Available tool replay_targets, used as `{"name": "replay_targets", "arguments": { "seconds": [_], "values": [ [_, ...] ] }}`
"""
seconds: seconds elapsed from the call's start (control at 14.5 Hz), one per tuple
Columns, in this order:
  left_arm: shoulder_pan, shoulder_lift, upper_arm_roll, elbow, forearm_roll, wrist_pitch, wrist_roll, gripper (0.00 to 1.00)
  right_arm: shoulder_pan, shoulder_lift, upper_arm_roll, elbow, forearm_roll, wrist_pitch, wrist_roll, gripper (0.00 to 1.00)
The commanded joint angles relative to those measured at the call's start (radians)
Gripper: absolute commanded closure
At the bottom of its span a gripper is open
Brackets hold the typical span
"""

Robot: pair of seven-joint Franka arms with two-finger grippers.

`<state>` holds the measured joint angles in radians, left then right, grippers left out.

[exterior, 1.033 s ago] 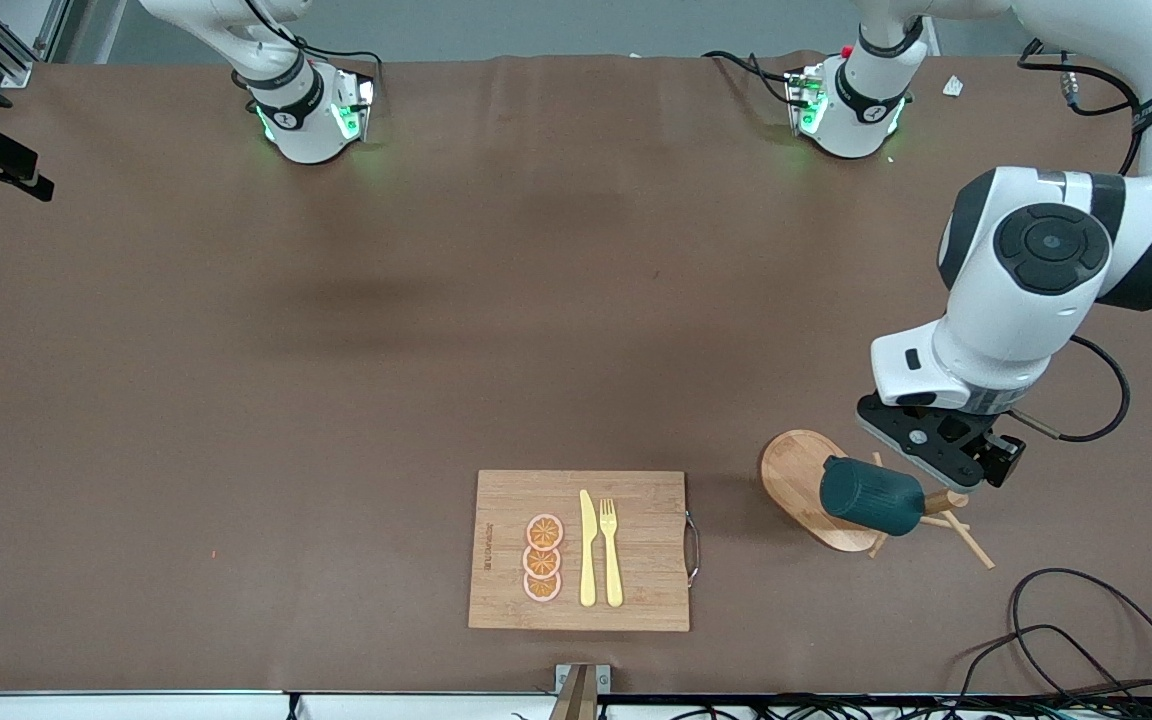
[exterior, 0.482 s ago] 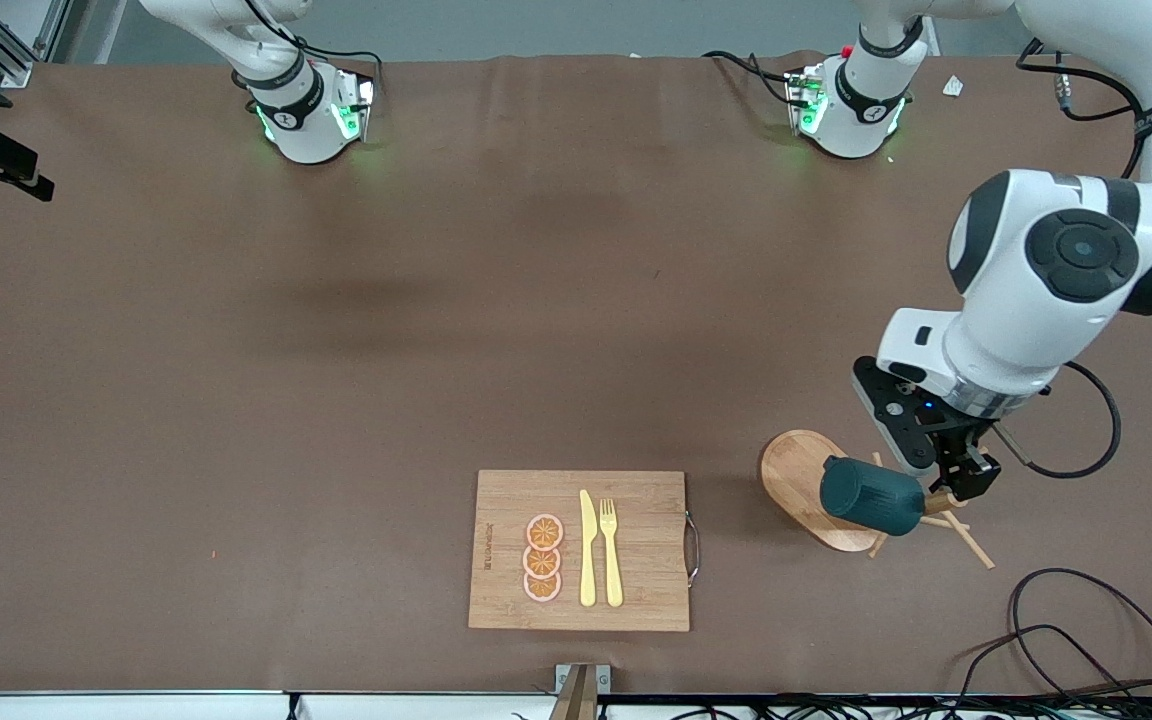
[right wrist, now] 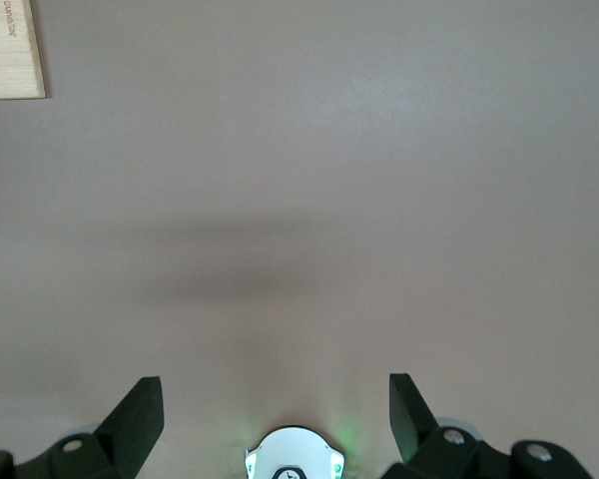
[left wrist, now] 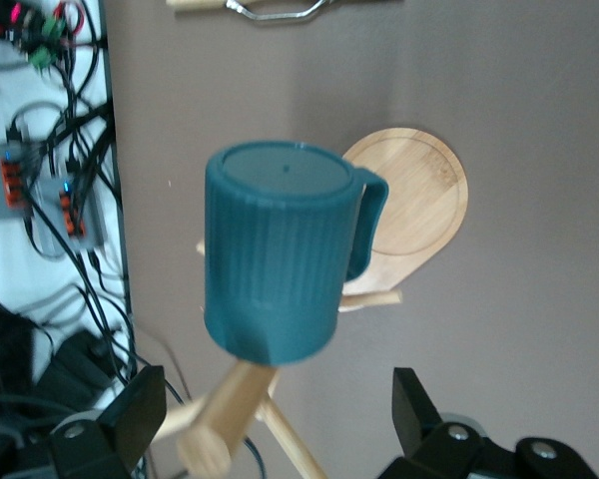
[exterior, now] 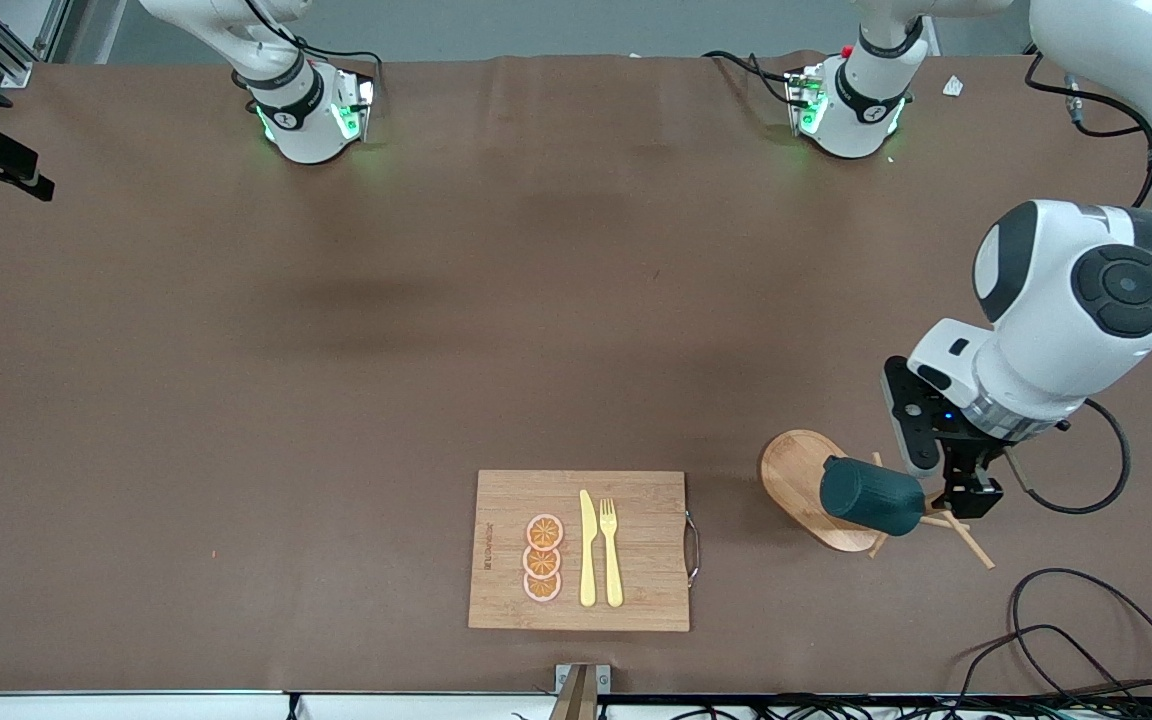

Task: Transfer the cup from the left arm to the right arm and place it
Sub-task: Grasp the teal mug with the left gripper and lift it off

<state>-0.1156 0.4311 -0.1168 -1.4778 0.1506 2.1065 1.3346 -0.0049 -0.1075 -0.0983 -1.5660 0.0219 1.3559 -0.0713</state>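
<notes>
The cup (exterior: pixel 871 496) hangs upside down on a peg of the wooden rack (exterior: pixel 804 486) at lower right of the front view. The left gripper (exterior: pixel 951 482) sits just beside it with fingers spread wide – nothing held. The right gripper (right wrist: pixel 277 419) waits up high, at the left edge of the front view – wide open too.

Left gripper (exterior: pixel 948 482) turned nearly in place (jaws wide), now beside cup (exterior: pixel 871 496).
</notes>
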Motion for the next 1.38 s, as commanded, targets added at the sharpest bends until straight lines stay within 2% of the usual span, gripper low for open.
{"name": "replay_targets", "arguments": {
  "seconds": [0.0,0.41,1.31],
  "values": [
    [-0.007,0.037,0.0,0.022,-0.014,0.055,0.092,0.0,-0.013,-0.018,0.008,-0.017,0.013,-0.003,-0.004,0.0],
    [-0.009,0.07,-0.001,0.022,-0.02,0.119,0.161,0.0,-0.013,-0.018,0.008,-0.017,0.013,-0.004,-0.005,0.0],
    [0.007,0.13,-0.001,0.019,-0.144,0.19,0.209,0.0,-0.015,-0.018,0.008,-0.019,0.013,-0.007,-0.007,0.0]
  ]
}}
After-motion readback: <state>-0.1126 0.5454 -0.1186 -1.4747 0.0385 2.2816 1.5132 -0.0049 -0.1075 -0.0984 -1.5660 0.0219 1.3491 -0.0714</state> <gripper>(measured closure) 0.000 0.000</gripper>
